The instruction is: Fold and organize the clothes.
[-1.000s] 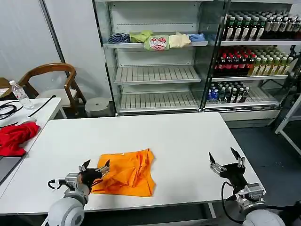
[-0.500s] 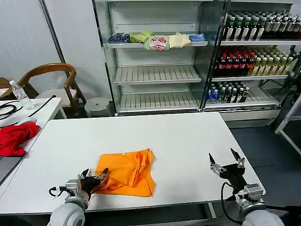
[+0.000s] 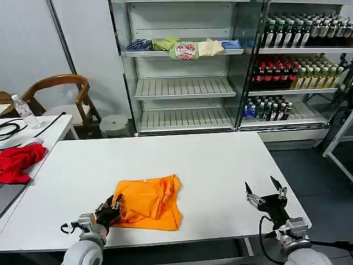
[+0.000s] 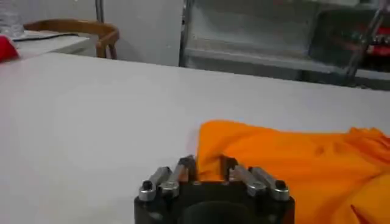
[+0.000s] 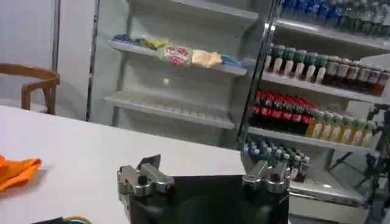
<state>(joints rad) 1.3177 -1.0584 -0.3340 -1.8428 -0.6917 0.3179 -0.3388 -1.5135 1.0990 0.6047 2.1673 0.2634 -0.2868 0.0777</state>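
The clothes, one bright orange T-shirt (image 3: 149, 201), lie roughly folded on the white table (image 3: 198, 160) near its front edge, left of centre. My left gripper (image 3: 113, 207) sits low at the middle of the shirt's left edge, shut with orange fabric pinched between its fingers. In the left wrist view the shirt (image 4: 304, 164) spreads away from that gripper (image 4: 207, 167). Over the table's front right corner my right gripper (image 3: 260, 190) hovers open and empty, well away from the shirt. The right wrist view shows this gripper (image 5: 213, 167) and an edge of the shirt (image 5: 15, 170) far off.
A red cloth (image 3: 16, 160) and a water bottle (image 3: 23, 110) rest on a second table at the left, with a wooden chair (image 3: 60, 91) behind. Behind the table stands a shelf unit holding small garments (image 3: 182, 47), beside a drinks cooler (image 3: 300, 61).
My left gripper has dropped toward the front edge and shut on the middle of the shirt's left edge. The right gripper has sunk slightly and stays open.
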